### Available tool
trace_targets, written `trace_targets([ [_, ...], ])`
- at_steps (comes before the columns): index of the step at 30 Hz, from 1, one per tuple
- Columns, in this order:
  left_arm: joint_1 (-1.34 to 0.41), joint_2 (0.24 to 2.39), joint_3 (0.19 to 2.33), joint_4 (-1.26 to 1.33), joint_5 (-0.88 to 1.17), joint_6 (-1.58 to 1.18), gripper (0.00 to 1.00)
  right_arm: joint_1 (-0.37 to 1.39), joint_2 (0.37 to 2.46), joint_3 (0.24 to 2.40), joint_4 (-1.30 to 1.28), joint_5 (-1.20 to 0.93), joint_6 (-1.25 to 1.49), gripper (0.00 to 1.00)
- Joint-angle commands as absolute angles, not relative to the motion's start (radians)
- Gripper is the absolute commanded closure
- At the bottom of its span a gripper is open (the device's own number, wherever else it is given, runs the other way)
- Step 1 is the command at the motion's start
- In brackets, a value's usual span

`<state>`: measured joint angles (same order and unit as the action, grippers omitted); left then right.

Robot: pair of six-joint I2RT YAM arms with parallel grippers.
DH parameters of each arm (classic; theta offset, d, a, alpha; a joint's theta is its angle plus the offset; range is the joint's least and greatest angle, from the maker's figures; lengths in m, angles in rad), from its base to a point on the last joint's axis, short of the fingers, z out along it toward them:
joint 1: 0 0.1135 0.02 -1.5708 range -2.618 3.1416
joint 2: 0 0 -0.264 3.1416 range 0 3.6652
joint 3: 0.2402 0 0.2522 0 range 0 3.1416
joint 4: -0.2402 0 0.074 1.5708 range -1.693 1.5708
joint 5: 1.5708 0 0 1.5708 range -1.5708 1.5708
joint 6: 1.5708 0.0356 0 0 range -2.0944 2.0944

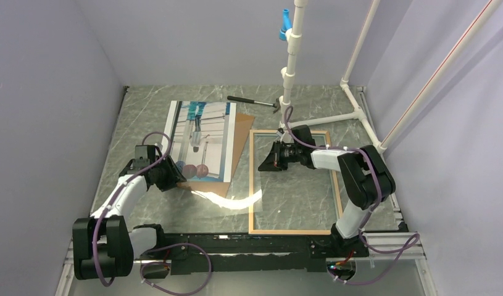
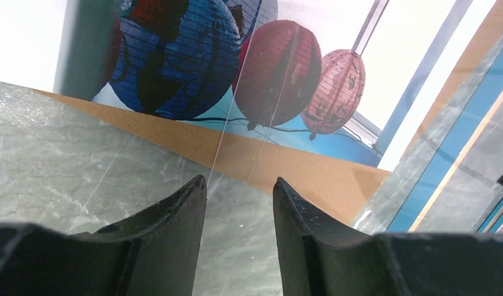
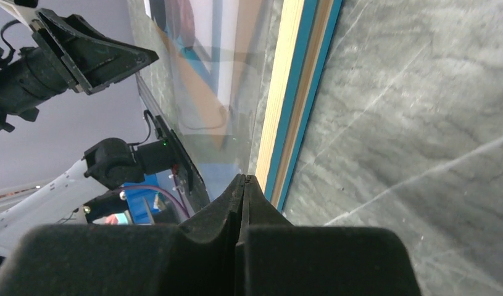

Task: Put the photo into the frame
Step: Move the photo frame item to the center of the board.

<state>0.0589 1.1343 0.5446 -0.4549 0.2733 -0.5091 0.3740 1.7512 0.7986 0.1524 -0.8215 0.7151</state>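
The photo (image 1: 202, 135) lies face up at the left on a brown backing board (image 1: 239, 145); its red and blue spheres (image 2: 286, 68) fill the left wrist view. The frame (image 1: 251, 185) lies flat at the right, wood side up, its turquoise edge (image 3: 298, 92) showing. A clear sheet (image 1: 233, 200) lies between them, glaring. My right gripper (image 1: 265, 161) sits at the frame's left rail, jaws shut (image 3: 244, 177) right where the sheet's thin edge ends. My left gripper (image 1: 174, 176) stands open (image 2: 239, 182) low over the table, just short of the board's near edge (image 2: 267, 160).
A hammer (image 1: 253, 102) lies at the back of the marble table. A white pipe stand (image 1: 292, 68) rises behind the frame, its feet spreading to the right (image 1: 353, 114). Grey walls close in on three sides.
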Motion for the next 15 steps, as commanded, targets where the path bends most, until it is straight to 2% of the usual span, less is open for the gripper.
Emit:
trace_targets([
  [1, 0.055, 1.104, 0.577, -0.458, 0.259, -0.494, 0.51, 0.366, 1.654, 0.775, 0.041, -0.792, 0.608, 1.0],
  [10, 0.055, 1.131, 0.564, -0.429, 0.285, -0.497, 0.51, 0.287, 1.497, 0.706, -0.123, -0.733, 0.514, 0.99],
  [12, 0.055, 1.135, 0.563, -0.426, 0.288, -0.498, 0.51, 0.275, 1.485, 0.712, -0.158, -0.715, 0.487, 0.88],
  [15, 0.055, 1.137, 0.563, -0.425, 0.289, -0.498, 0.51, 0.25, 1.482, 0.717, -0.16, -0.715, 0.478, 0.57],
])
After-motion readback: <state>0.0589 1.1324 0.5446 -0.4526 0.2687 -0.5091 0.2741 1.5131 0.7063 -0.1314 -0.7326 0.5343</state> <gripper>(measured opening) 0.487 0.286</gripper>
